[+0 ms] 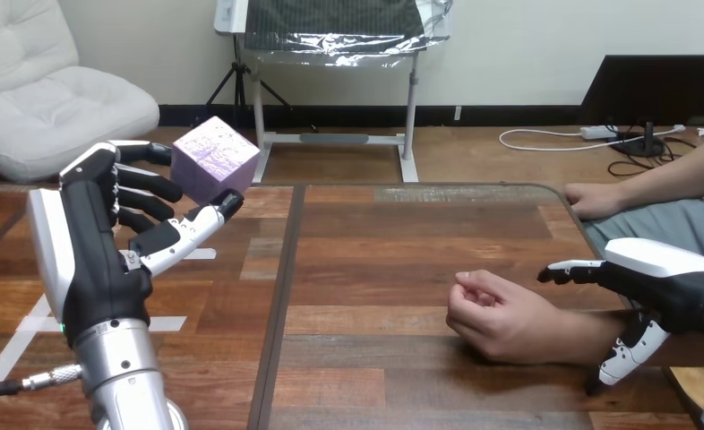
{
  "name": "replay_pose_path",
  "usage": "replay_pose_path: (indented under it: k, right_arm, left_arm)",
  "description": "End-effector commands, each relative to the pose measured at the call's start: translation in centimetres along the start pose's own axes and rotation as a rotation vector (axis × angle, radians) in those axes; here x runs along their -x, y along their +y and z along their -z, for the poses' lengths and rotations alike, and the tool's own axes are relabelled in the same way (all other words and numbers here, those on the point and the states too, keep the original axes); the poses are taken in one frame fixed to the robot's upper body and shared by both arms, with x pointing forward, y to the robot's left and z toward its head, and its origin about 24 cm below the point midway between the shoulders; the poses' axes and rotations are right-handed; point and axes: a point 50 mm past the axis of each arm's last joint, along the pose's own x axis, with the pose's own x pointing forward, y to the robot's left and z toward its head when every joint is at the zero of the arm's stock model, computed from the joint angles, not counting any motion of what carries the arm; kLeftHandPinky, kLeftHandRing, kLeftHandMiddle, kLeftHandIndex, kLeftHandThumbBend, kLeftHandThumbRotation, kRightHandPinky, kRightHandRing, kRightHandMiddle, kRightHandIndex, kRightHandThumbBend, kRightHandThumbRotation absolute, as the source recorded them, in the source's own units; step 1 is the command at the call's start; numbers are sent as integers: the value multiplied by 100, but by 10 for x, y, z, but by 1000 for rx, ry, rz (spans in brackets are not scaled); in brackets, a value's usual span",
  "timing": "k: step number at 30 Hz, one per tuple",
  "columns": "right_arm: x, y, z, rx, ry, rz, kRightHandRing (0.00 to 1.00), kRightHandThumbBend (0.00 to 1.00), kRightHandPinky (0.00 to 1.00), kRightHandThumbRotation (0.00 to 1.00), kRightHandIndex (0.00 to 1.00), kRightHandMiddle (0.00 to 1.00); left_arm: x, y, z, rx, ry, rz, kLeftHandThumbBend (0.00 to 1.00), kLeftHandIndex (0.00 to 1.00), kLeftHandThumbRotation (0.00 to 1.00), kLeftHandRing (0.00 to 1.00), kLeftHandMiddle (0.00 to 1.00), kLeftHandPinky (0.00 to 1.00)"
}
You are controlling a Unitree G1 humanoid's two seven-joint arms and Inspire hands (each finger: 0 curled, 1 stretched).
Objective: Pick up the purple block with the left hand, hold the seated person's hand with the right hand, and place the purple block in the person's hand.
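Left robot hand (98, 260), gripping purple block (214, 159) aloft

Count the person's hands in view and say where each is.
2. The person's nearer hand lies curled on the table, beside the robot's right hand; the person's farther hand rests at the table's right edge.

Camera on robot's head, facing forward and down across desk (393, 269). Close range: desk's near edge runs off bottom. Left arm (124, 376) enters bottom left, left robot hand (93, 251) large in foreground. Right robot hand (666, 269) enters at right edge.
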Motion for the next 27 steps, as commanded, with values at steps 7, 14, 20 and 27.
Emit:
replay_pose_path:
  k: [7, 14, 20, 27]
  right_arm:
    - [2, 14, 11, 23, 91, -75, 87, 100, 82, 14, 88, 89]
    - [-2, 20, 9, 65, 111, -96, 85, 100, 76, 18, 87, 87]
    - [-7, 25, 8, 85, 135, -115, 85, 100, 74, 23, 87, 86]
    - [-12, 32, 7, 112, 165, -134, 85, 100, 67, 24, 85, 85]
  left_arm:
    - [-8, 1, -20, 52, -92, -23, 64, 41, 0, 32, 37, 23]
    - [-8, 2, -20, 55, -92, -20, 64, 41, 0, 32, 37, 23]
    - [-8, 2, -20, 56, -95, -16, 63, 41, 0, 32, 38, 24]
    - [-8, 3, -21, 61, -98, -16, 63, 41, 0, 33, 38, 24]
